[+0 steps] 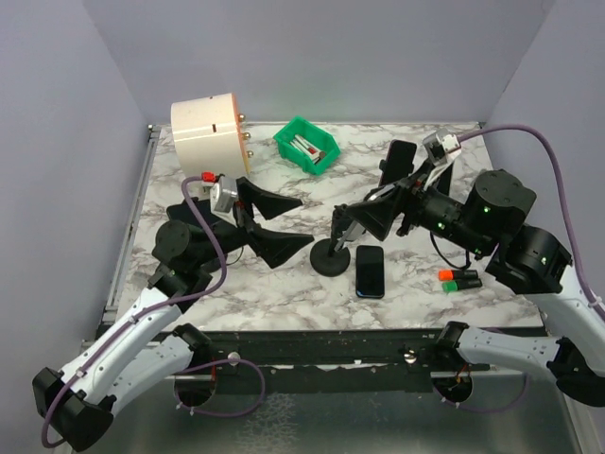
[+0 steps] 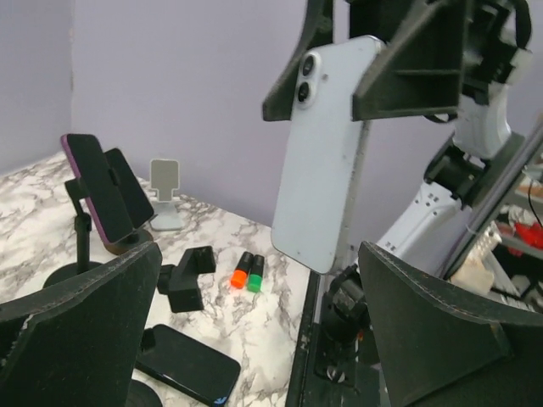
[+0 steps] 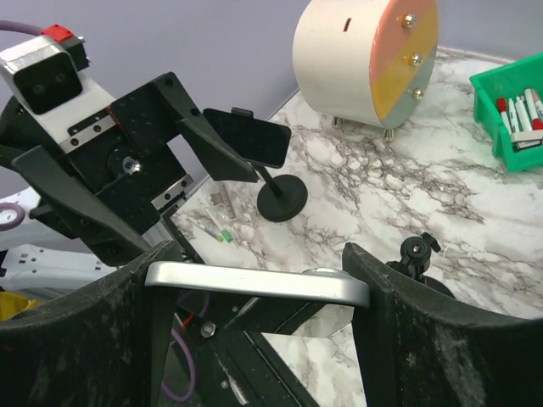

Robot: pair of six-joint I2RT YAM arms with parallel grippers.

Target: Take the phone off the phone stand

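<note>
The phone [image 2: 327,153] sat clamped between the fingers of the right gripper [image 3: 259,275], clear of the stand [image 1: 331,257]. The left gripper [image 2: 259,254] gaped wide and empty, apparently reaching in to take the phone from its partner.

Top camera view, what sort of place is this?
Most likely a robot test cell in a lab. A marbled tabletop is boxed in by plain lavender walls. A left arm and right arm are bolted at its near edge, with props like a phone stand and green bin.
</note>
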